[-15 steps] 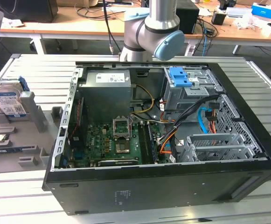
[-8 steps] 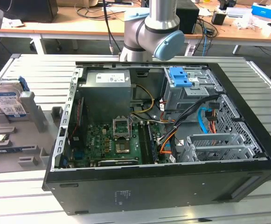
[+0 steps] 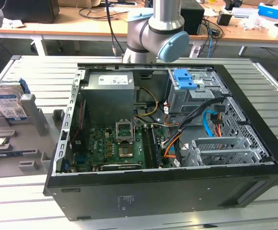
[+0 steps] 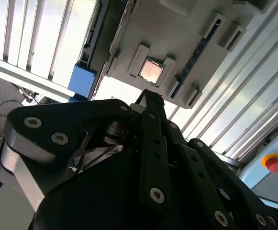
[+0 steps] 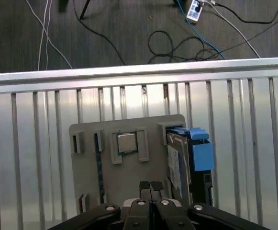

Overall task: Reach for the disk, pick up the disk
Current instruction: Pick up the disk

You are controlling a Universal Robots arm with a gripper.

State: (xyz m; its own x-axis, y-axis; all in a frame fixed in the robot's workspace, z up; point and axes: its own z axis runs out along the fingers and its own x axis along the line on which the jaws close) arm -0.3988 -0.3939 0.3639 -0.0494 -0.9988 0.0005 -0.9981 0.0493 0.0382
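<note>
In the reach step; no pick-up begun, no contact made. Seen in the first wrist view as clenched: end effector (image 5: pixel 150 186) shut tight at the fingertips (image 5: pixel 144 185), gripping nothing. Hangs above a grey holder (image 5: pixel 129 125) on the slatted worktop (image 5: pixel 33 143), pointing down between a chip (image 5: pixel 127 142) seated in the holder's middle and the disk (image 5: pixel 175 165) slotted at the holder's edge, with a blue frame (image 5: pixel 202 154) on the outer side. Near the disk but clearly apart from it.

Placing the disk by the exterior view: at the exterior view's left, well apart from the open case (image 3: pixel 167 191), at the far end of the holder. Stands on edge, leaning back a little, label face outward, just beside a grey post (image 3: pixel 27 103). Free of cables and of other parts, as far as can be told.

Judging what the next move calls for:
- Parting the jaws wide enough to take the disk's thin body between them, since impossible to straddle while clenched.
- Shifting sideways off the chip line until centred over the disk's upper edge, with the closing line turned across the two flat faces rather than along them.
- Lowering straight, keeping clear of the post and of the blue frame.

Probably best to bite on the flat metal and label faces, not on plastic, and to allow for the lean, to avoid tipping the disk over before closing.
</note>
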